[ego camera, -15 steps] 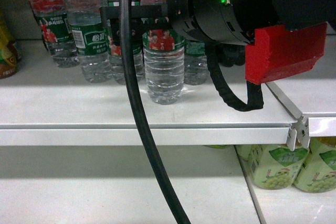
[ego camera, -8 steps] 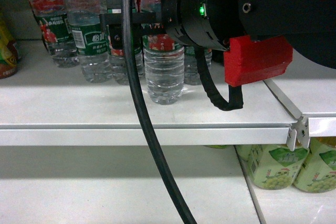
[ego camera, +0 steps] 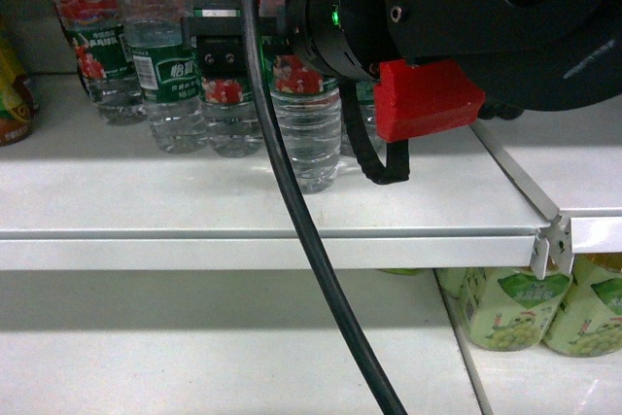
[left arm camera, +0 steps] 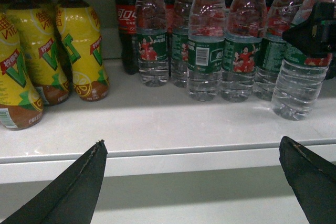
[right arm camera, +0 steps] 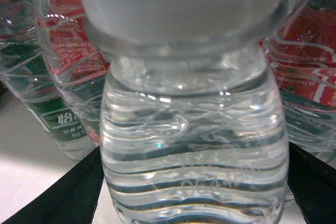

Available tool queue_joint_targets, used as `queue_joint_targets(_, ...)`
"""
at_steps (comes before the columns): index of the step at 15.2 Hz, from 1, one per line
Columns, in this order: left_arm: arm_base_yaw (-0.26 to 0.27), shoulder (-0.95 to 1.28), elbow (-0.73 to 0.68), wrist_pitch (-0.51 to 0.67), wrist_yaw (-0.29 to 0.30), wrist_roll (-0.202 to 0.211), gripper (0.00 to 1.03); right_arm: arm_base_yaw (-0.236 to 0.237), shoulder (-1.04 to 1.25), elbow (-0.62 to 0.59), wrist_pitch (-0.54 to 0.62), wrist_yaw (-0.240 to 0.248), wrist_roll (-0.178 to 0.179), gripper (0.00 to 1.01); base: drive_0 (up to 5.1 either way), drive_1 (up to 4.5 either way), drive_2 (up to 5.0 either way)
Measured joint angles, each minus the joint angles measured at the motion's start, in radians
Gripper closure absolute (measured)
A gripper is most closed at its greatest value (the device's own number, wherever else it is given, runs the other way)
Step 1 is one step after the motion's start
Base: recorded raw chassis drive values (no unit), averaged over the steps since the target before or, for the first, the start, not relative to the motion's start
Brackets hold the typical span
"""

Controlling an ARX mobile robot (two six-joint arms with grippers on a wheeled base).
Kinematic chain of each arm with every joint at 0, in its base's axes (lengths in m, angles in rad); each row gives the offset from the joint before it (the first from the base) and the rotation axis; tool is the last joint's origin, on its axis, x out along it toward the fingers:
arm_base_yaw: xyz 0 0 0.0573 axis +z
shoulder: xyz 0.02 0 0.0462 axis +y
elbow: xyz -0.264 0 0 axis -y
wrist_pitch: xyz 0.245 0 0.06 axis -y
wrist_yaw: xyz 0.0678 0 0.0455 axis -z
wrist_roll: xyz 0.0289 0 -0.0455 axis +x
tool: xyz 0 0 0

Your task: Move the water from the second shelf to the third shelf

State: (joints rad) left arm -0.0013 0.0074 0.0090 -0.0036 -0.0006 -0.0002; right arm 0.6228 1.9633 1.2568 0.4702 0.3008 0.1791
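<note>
The water [ego camera: 306, 138] is a clear ribbed bottle with a green label, standing at the front of a row on the white shelf [ego camera: 146, 206]. My right gripper [ego camera: 228, 41] reaches in from the right at label height. In the right wrist view the water [right arm camera: 194, 129] fills the frame, and the right gripper [right arm camera: 194, 150] is open with one dark finger [right arm camera: 58, 198] on each side of it. From the left wrist the same water [left arm camera: 296, 87] shows at the far right, partly behind that black gripper. My left gripper [left arm camera: 191, 142] hangs open and empty below the shelf's front edge.
More water bottles [left arm camera: 205, 45] stand close behind and to the left. Yellow drink bottles [left arm camera: 79, 45] and a cola bottle [left arm camera: 126, 30] stand further left. Green drink bottles [ego camera: 505, 313] sit on the lower shelf. A black cable [ego camera: 311, 250] hangs across the head view.
My right arm, with its red block, has moved left and further in, so its fingers now flank the bottle. The bottle has stayed standing in the same spot.
</note>
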Motion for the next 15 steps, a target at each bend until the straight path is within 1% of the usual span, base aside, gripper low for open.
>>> queue_joint_targets(3, 0.000, 0.000, 0.000, 0.000, 0.000, 0.000, 0.05, 0.006, 0.002, 0.037, -0.026, 0.001, 0.003, 0.03, 0.0, 0.00, 0.0)
queue_joint_targets(4, 0.000, 0.000, 0.000, 0.000, 0.000, 0.000, 0.05, 0.012, 0.032, 0.045, -0.048, 0.010, 0.004, 0.23, 0.0, 0.00, 0.0)
queue_joint_targets(5, 0.000, 0.000, 0.000, 0.000, 0.000, 0.000, 0.05, 0.013, 0.032, 0.052, -0.059, 0.014, 0.004, 0.54, 0.0, 0.00, 0.0)
queue_joint_targets(6, 0.000, 0.000, 0.000, 0.000, 0.000, 0.000, 0.05, 0.013, 0.026, 0.050, -0.063, 0.013, 0.004, 0.58, 0.0, 0.00, 0.0)
queue_joint_targets(7, 0.000, 0.000, 0.000, 0.000, 0.000, 0.000, 0.05, 0.012, -0.018, -0.006, -0.054, -0.009, 0.006, 0.58, 0.0, 0.00, 0.0)
queue_joint_targets(10, 0.000, 0.000, 0.000, 0.000, 0.000, 0.000, 0.05, 0.003, -0.112, -0.115, -0.053, -0.049, 0.009, 0.59, 0.0, 0.00, 0.0)
queue_joint_targets(15, 0.000, 0.000, 0.000, 0.000, 0.000, 0.000, 0.05, -0.003, -0.157, -0.171, -0.046, -0.070, 0.012, 0.59, 0.0, 0.00, 0.0)
